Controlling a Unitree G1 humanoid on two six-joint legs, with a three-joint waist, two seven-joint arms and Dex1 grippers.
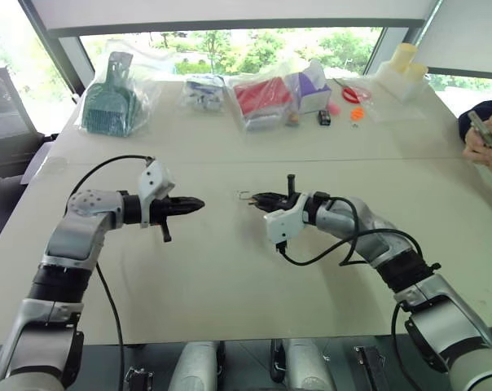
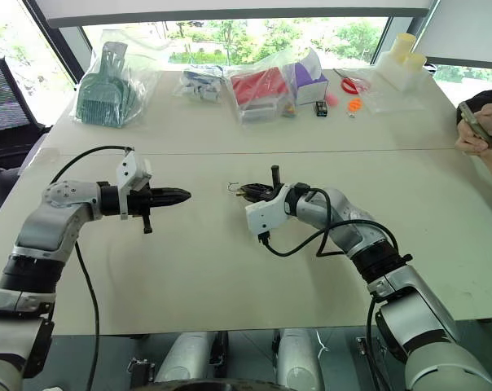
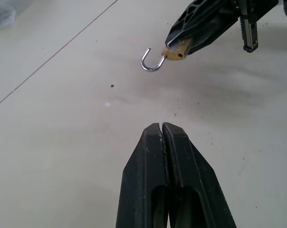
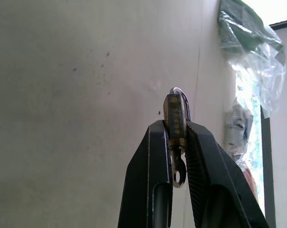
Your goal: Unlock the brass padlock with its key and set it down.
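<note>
Above a pale table, the right gripper pinches the brass padlock between its two black fingers, the silvery shackle swung open like a hook and the key hanging from the lock's underside. The left gripper faces it a little apart, fingers pressed together and holding nothing. No brand or writing can be read on the lock or on the bagged goods at the far edge.

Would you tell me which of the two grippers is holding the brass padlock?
The right gripper: it pinches the brass padlock with the key hanging from it, while the left gripper is shut on nothing.
</note>
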